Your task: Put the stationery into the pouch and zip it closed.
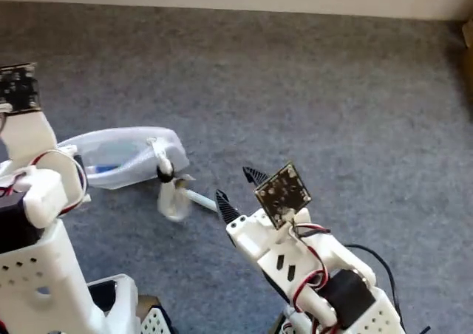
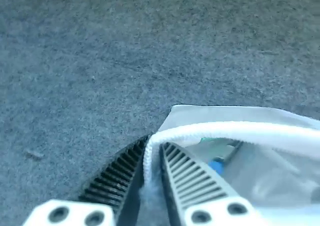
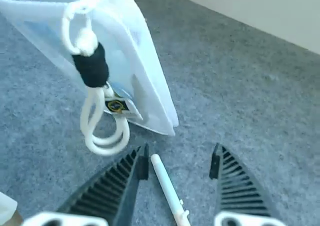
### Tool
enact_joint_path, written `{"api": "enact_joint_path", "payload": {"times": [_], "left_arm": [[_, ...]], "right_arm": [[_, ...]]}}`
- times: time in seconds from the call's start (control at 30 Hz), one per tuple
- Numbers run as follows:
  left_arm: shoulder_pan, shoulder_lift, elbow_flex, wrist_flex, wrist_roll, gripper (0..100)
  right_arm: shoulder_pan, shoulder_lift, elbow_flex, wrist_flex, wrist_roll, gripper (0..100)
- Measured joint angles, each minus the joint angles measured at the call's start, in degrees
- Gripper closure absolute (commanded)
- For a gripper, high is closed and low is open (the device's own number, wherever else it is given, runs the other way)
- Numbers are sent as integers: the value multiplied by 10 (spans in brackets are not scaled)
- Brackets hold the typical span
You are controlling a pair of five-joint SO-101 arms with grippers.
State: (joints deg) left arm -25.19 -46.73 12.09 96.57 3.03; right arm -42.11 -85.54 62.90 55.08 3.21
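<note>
Starting at the left edge of the tabletop, got the left arm sitting there with the left jaws pinched nearly together on the pouch. Clamped right on the white zipper band at the pouch's left end, going by the left wrist view. Pretty see-through pouch, held up off the grey tabletop toward the left edge, roughly halfway back. Can make out something blue and green inside it, but can't tell exactly what. Can't tell how far along the zip is done up either.

Moving right, got a white pull cord with a black bead hanging off the pouch's right end, looping down toward the tabletop. Also a little tag tucked in by the cord.

Just beside that end, lying flat on the tabletop, got a white pen. Outside the pouch, near its corner, and not quite touching it as far as can be told.

Further right, toward the front edge, got the right arm with the right jaws partly open, hanging low over the pen. Can see the pen sitting in the gap between the two tips, touching neither. Not gripping a thing on that side.
</note>
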Motion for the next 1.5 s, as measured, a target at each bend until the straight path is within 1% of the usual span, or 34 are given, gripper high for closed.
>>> {"api": "enact_joint_path", "payload": {"times": [0.13,0.33,0.4,0.53,0.63,0.87,0.97,1.17,1.5], "left_arm": [[-68,7,1,-8,25,989],[-82,7,4,-12,27,989],[-91,7,4,-13,27,989],[-120,7,4,-14,28,989],[-140,7,4,-14,28,989],[-178,7,11,-32,27,989],[-180,7,11,-33,31,989],[-180,7,11,-34,31,989],[-180,7,12,-34,31,989]], "right_arm": [[0,0,20,0,0,804],[0,-1,34,0,0,804],[0,23,34,0,0,804],[0,120,31,0,-11,804],[0,204,-2,0,-25,804],[-39,390,-84,0,-26,804],[-40,469,-126,0,-26,804],[-41,601,-188,0,40,804],[-42,794,-295,-1,51,804]]}}
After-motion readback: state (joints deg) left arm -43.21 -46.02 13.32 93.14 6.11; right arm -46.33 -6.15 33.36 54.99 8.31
